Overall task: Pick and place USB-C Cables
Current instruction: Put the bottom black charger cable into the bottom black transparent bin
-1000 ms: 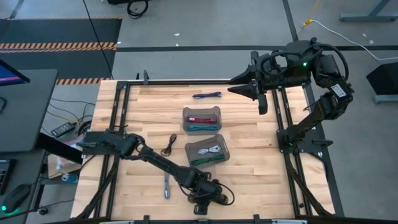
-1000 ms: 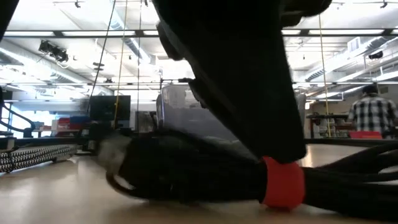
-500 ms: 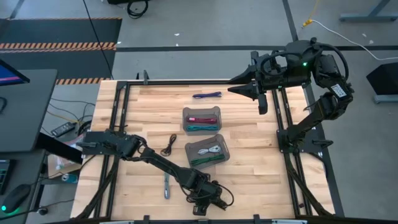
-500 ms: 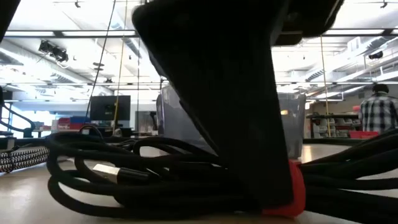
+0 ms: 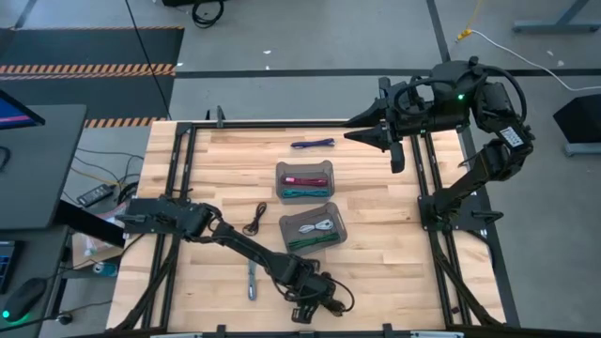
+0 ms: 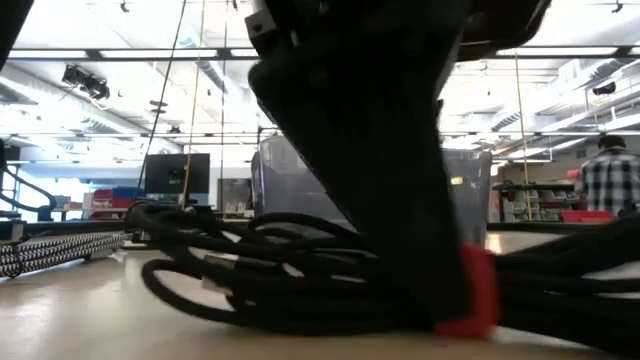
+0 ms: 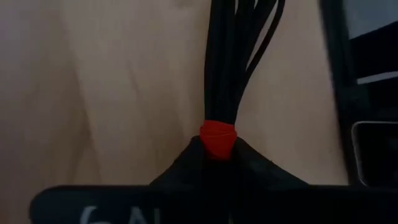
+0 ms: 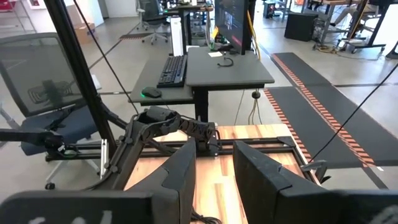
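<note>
— Black cable with a red tie, that's what we're on. The left gripper (image 5: 315, 302) is down at the near edge of the wooden table (image 5: 376, 188), and the black-and-red cable (image 5: 331, 299) lies looped on the boards right under it.

— Has it got hold?

— The left wrist view says so: both fingers (image 7: 186, 168) come together on the red band (image 7: 217, 138), pinching the bundle there, with the black strands running away over the wood. From table height the band (image 6: 478, 290) shows just beside the dark finger, and the loops (image 6: 250, 270) sprawl across the tabletop, resting on it.

— And the bins?

— Two translucent grey bins in the middle of the table. The far bin (image 5: 304, 180) holds a maroon cable (image 5: 304, 178) and a teal cable (image 5: 304, 192). The near bin (image 5: 312, 230) holds a white cable (image 5: 319, 226) with a green cable (image 5: 310, 242) beside it.

— Anything loose?

— A purple cable (image 5: 313, 144) near the far edge, well apart from the bins. A small black cable (image 5: 255, 219) sits just beside the left arm's middle link, and a grey cable (image 5: 251, 280) lies near the front, close to the left gripper.

— The other arm?

— The right gripper (image 5: 362, 129) hangs raised over the far right corner, holding nothing. Its wrist view shows the two fingers (image 8: 180, 174) spread with a clear gap between them, looking across the table toward a desk and a chair beyond it.
</note>
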Controlling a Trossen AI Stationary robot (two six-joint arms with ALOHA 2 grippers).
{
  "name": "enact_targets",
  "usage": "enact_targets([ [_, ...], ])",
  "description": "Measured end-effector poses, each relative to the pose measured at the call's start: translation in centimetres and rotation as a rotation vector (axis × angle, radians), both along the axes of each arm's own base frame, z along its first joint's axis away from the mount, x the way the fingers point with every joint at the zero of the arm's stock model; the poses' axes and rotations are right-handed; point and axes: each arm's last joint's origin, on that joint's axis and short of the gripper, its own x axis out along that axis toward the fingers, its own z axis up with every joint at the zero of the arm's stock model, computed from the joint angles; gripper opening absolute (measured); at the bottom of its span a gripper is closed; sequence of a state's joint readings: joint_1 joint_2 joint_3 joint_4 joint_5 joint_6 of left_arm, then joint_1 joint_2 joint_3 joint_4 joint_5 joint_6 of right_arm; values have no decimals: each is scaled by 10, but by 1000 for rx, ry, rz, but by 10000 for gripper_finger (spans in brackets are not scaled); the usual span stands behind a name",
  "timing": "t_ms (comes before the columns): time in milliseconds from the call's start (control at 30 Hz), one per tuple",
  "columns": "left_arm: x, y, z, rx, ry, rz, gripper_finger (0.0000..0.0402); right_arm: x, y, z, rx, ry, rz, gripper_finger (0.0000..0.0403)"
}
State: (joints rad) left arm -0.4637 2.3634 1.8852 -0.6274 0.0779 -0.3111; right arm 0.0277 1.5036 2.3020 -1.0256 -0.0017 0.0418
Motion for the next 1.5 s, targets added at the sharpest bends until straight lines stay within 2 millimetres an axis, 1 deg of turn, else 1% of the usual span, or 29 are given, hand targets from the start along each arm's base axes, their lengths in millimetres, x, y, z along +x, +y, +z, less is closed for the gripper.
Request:
enact_targets([
  [100, -1, 3, 14, 75, 37, 15, 52, 0, 0, 0, 0, 0, 1, 113],
  [167, 0, 6, 35, 131, 41, 14, 52, 0, 0, 0, 0, 0, 0, 114],
  [267, 2, 13, 78, 153, 22, 28, 52, 0, 0, 0, 3, 0, 0, 114],
  [367, 7, 15, 125, 112, -91, 50, 52, 0, 0, 0, 3, 0, -1, 114],
  [400, 7, 15, 139, 78, -160, 61, 52, 0, -1, 0, 3, 1, -3, 114],
  [433, 6, 18, 152, 40, -236, 86, 52, 0, -1, 0, 4, 1, -4, 114],
  [500, -2, 26, 172, 32, -278, 189, 52, 0, -1, 0, 7, 3, -5, 114],
  [533, -7, 31, 180, 50, -280, 247, 52, 0, -1, 0, 7, 2, -6, 114],
  [600, -16, 45, 187, 140, -261, 361, 52, 0, -1, 0, 8, 1, -4, 114],
  [700, -18, 67, 188, 244, -230, 493, 52, 0, -1, 0, 7, -1, -4, 114],
  [800, -17, 87, 184, 277, -173, 543, 52, 0, -1, 0, 7, -1, -4, 114],
  [867, -13, 100, 178, 296, -133, 565, 52, 0, -1, 0, 5, -1, -4, 114],
  [933, -10, 113, 168, 320, -65, 580, 52, 0, -1, 0, 5, -2, -4, 114],
  [1000, -5, 127, 164, 312, -36, 609, 52, 0, -1, 0, 5, -1, -4, 114],
  [1067, -5, 140, 160, 308, 19, 632, 52, -1, -1, 0, 5, -2, -4, 114],
  [1167, -1, 154, 154, 286, 65, 649, 52, -1, -1, 0, 4, -3, -4, 114],
  [1233, 2, 158, 145, 269, 109, 638, 52, -1, -1, 0, 4, -3, -4, 114],
  [1300, 4, 158, 141, 244, 135, 620, 52, -1, -1, 0, 3, -2, -4, 114],
  [1500, 10, 137, 121, 241, 166, 559, 52, -7, -1, 3, 0, -12, -4, 114],
])
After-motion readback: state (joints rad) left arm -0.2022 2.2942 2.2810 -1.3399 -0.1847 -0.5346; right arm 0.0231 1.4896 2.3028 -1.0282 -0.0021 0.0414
